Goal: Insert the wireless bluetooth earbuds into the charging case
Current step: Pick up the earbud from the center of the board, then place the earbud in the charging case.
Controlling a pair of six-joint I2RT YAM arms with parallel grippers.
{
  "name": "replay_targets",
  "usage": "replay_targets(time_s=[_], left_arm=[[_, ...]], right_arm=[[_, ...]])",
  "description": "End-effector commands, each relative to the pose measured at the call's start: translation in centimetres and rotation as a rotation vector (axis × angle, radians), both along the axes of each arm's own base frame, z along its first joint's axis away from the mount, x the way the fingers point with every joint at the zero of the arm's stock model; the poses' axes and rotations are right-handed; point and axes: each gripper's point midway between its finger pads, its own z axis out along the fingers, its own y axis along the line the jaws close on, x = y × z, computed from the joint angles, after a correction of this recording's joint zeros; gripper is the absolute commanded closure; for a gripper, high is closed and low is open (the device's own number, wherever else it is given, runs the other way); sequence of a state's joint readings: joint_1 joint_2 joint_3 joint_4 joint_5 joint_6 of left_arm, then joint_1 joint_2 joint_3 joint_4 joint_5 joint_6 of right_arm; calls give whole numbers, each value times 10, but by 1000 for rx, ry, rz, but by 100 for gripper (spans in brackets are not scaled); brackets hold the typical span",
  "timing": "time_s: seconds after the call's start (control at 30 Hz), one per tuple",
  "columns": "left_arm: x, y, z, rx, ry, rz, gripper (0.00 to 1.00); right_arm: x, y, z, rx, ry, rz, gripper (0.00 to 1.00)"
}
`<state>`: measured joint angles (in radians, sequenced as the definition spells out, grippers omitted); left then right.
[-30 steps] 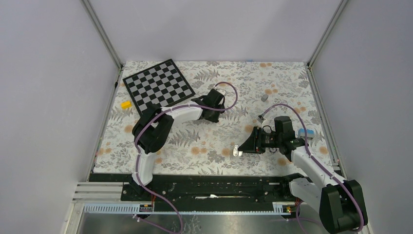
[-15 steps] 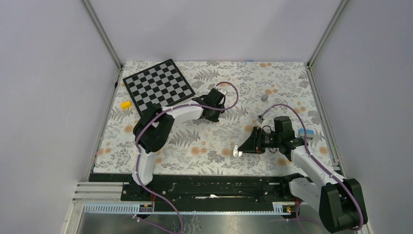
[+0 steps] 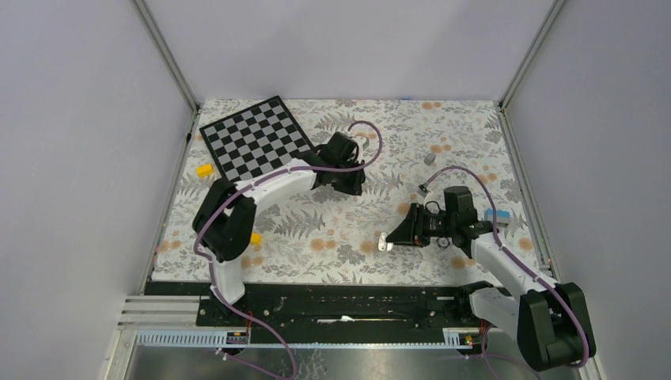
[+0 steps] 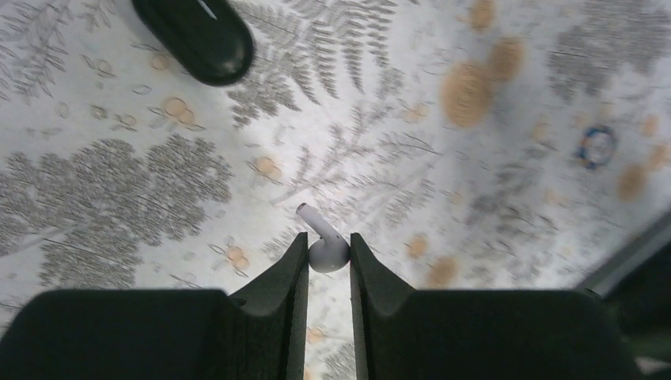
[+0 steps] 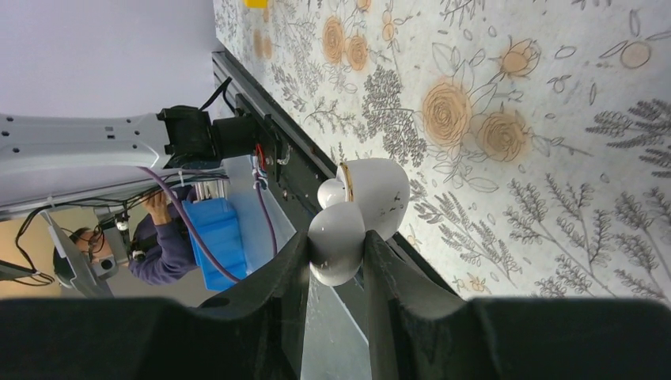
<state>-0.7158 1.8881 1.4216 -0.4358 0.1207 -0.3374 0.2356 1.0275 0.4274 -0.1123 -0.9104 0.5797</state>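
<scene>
My left gripper (image 4: 327, 240) is shut on a small white earbud (image 4: 328, 253), its stem pointing up-left, held above the floral table. In the top view this gripper (image 3: 354, 185) is at mid-table behind centre. My right gripper (image 5: 336, 245) is shut on the white charging case (image 5: 340, 241), whose lid (image 5: 381, 194) stands open. In the top view the case (image 3: 383, 240) is held out to the left of the right gripper (image 3: 389, 240), near the front of the table. A second earbud is in view in the open case.
A black oval pebble (image 4: 194, 36) lies on the table ahead of the left gripper. A checkerboard (image 3: 257, 142) lies at the back left with a yellow block (image 3: 205, 169) beside it. A small grey piece (image 3: 430, 158) and a blue object (image 3: 498, 214) sit at the right.
The left arm has swung its elbow to the left and its wrist has moved up with the earbud. The right gripper has stayed almost in place with the case.
</scene>
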Motion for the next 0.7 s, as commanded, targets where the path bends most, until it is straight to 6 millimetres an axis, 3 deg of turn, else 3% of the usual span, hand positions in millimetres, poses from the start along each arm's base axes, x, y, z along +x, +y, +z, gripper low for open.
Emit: replay_targets(time_s=[0.0,0.27,0.67], left_arm=[[-23,-8,53,-232,97,-30,90],[-52,-1,95,-534,343,-50,91],[-75,-11,151,-896,540,-37,92]], right_arm=[[33,6,8,15,-116,-27,100],[81,17,20,149,-252,-150,100],[110,25,42,349,-305,-276,100]])
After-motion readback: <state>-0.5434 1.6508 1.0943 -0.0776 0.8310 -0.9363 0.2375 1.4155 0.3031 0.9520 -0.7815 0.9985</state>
